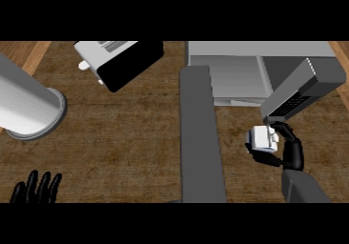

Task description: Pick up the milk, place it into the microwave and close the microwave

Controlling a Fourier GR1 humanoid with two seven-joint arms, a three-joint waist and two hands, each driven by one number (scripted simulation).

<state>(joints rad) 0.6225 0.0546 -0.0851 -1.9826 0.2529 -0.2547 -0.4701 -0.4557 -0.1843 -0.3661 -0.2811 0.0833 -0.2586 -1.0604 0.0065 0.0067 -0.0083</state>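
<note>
Brown woven-look tabletop [121, 133], wood strips along both side edges. My right hand [284, 151] curled round milk [261, 138], small white carton, held above tabletop just below front of microwave [261, 71]. Microwave door [202, 138] swung open, long grey slab running toward me, just left of milk. Microwave cavity open, pale grey inside. My left hand [38, 188] resting at lower left edge, fingers straight and spread, touching nothing. Toaster [118, 59] at top, left of microwave. Large grey cylinder [22, 102] at far left.
</note>
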